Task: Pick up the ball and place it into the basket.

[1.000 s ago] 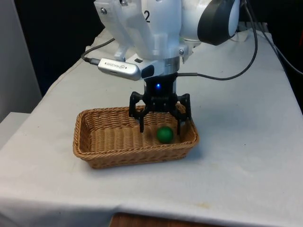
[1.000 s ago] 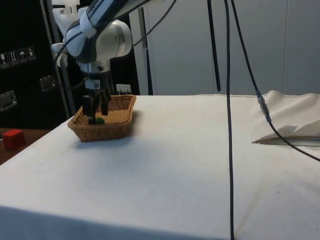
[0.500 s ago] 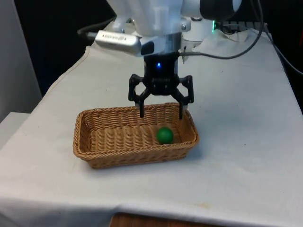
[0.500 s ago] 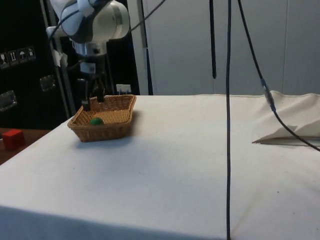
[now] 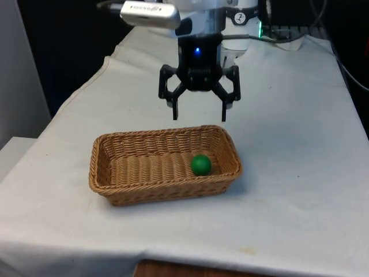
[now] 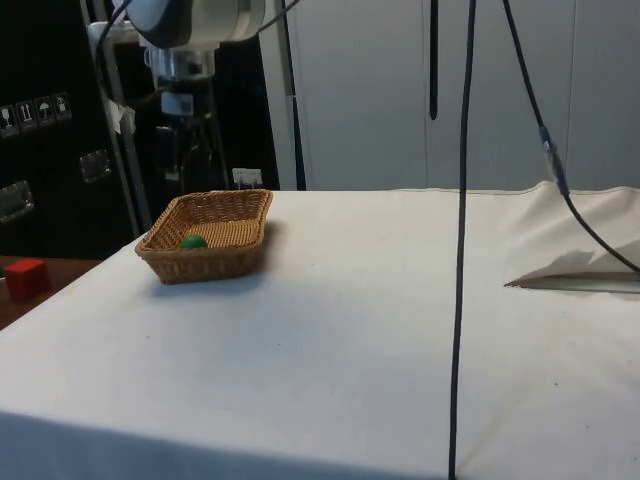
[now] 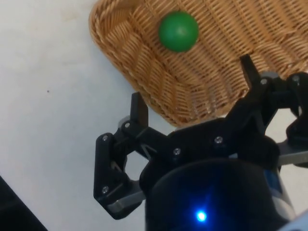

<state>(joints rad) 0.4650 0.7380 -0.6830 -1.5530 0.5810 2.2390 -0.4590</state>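
Green ball [image 5: 200, 164] resting on the floor of the wicker basket [image 5: 121, 190], near the end wall at the front view's right; also seen in the side view [image 6: 193, 241] and the wrist view [image 7: 178, 31]. The basket [image 6: 215, 262] stands on the white-clothed surface [image 5: 288, 190]. Claw [image 5: 199, 114] hangs above the basket's far rim, clear of the wicker, fingers [image 5: 174, 109] spread apart and holding nothing. In the wrist view the claw [image 7: 192, 86] points down over the basket [image 7: 120, 29] rim, well apart from the ball.
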